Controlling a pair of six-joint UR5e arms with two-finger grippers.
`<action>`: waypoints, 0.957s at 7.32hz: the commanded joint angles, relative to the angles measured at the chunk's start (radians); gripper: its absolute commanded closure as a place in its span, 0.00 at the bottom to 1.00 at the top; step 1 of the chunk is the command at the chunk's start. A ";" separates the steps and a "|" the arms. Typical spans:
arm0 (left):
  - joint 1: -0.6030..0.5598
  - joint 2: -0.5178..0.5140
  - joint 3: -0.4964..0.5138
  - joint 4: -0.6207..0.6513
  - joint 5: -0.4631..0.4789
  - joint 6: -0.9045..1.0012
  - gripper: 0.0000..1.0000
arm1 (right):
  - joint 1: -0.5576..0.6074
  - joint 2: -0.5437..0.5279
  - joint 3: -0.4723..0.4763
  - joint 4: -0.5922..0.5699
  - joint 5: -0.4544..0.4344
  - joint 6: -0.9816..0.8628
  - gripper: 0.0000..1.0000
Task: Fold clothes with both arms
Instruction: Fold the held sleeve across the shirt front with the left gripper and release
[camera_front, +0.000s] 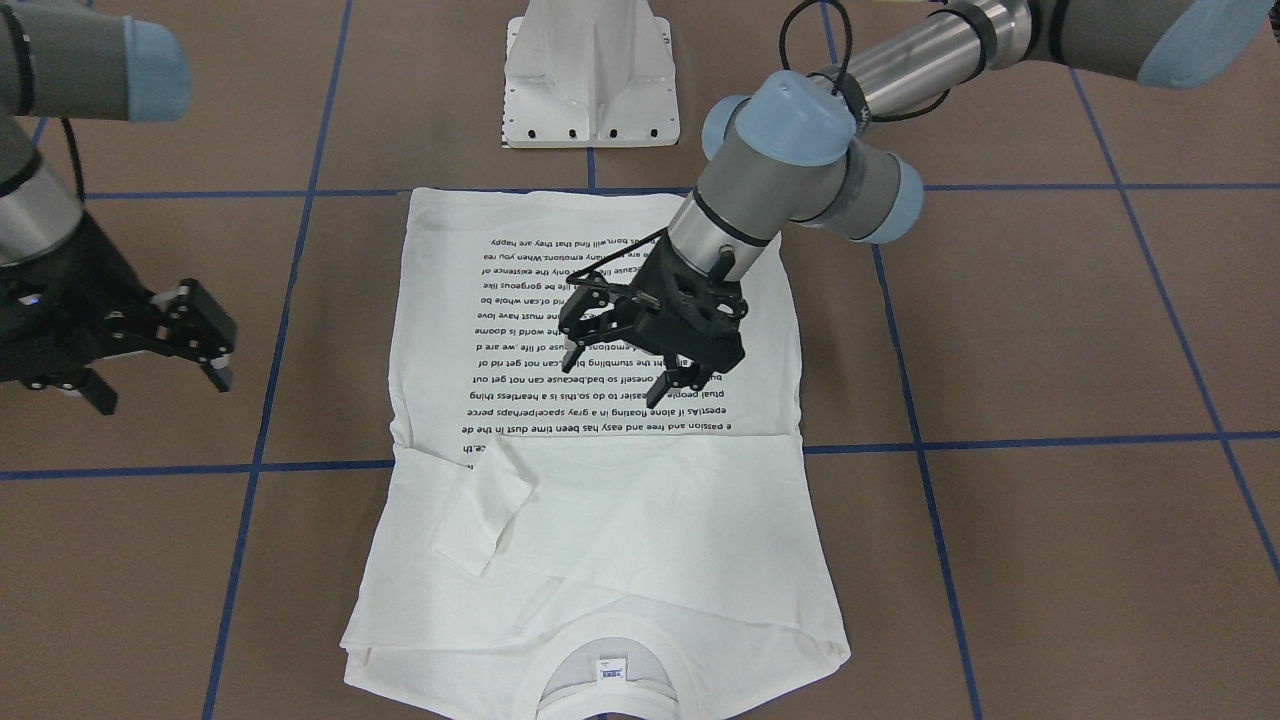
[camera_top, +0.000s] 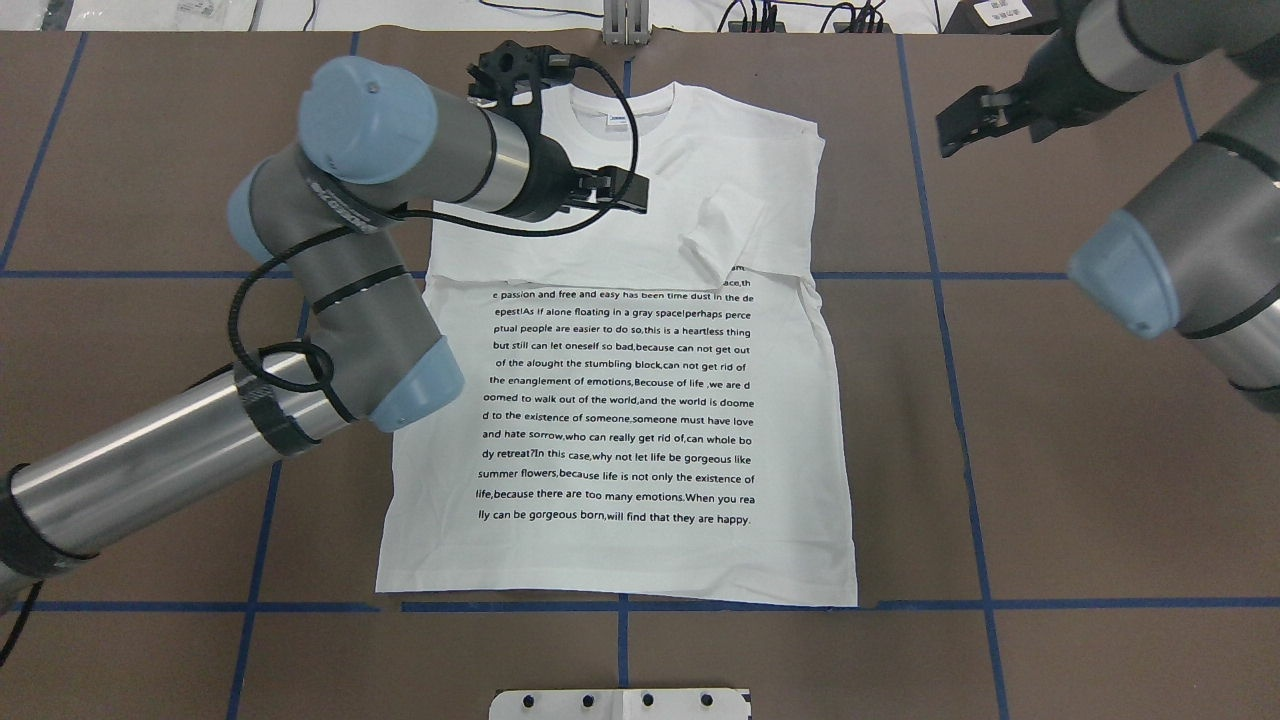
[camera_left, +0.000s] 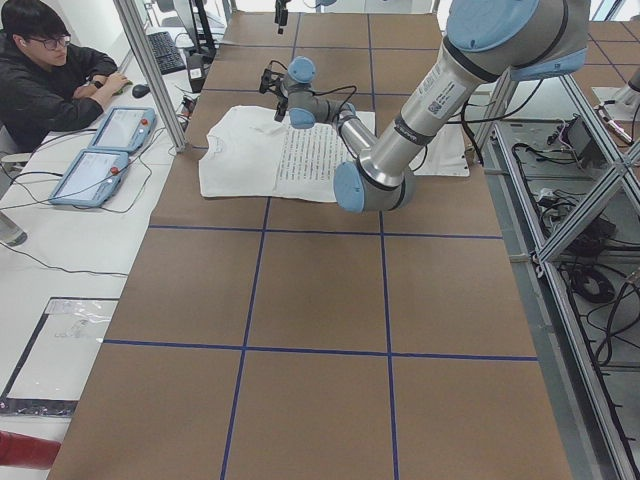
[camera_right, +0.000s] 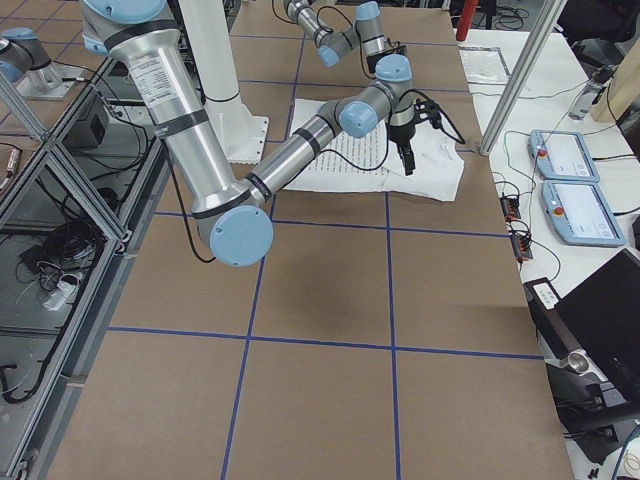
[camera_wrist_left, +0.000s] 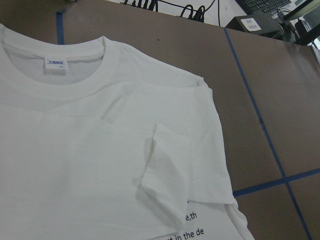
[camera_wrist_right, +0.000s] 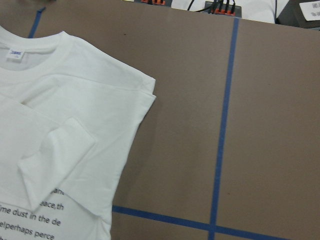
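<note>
The clothes are one white shirt lying flat on the table, with its black text block facing up. The ribbed collar and its small label point away from the robot. A sleeve is folded in across the chest, and its cuff also shows in the left wrist view. My left gripper hovers open over the shirt's middle and holds nothing. My right gripper is open and stands off the shirt's side, above bare table. Neither wrist view shows its own fingers.
A white pedestal base stands at the robot's edge of the table. Blue tape lines grid the brown tabletop. In the exterior left view a person sits at a side desk beside two tablets.
</note>
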 joint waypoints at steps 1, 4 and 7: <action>-0.149 0.128 -0.060 0.009 -0.164 0.234 0.00 | -0.158 0.203 -0.190 -0.007 -0.175 0.158 0.00; -0.277 0.245 -0.058 -0.004 -0.292 0.470 0.00 | -0.268 0.502 -0.575 -0.007 -0.334 0.281 0.01; -0.277 0.266 -0.058 -0.008 -0.291 0.470 0.00 | -0.350 0.550 -0.691 -0.007 -0.464 0.336 0.11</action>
